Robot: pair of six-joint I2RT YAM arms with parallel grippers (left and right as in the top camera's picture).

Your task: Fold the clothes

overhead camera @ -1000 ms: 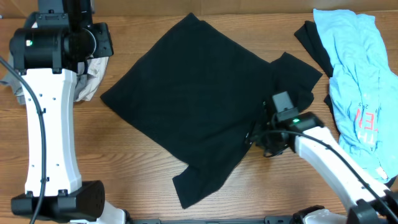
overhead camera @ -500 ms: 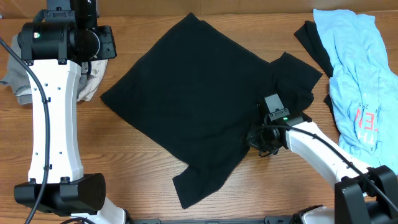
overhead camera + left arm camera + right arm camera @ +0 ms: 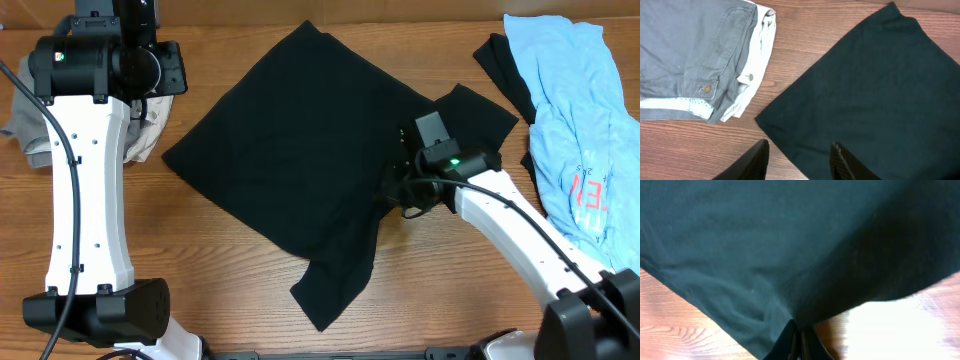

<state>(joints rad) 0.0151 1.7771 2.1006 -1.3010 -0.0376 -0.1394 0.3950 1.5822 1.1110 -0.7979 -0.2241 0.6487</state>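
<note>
Black cloth shirt (image 3: 300, 140), hem clamped in right gripper (image 3: 797, 333): pull low and taut ahead of it; left gripper (image 3: 799, 156) apart.

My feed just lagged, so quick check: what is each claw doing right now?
Left claw: open, holding nothing.
Right claw: closed on the edge of the black cotton T-shirt.
</note>
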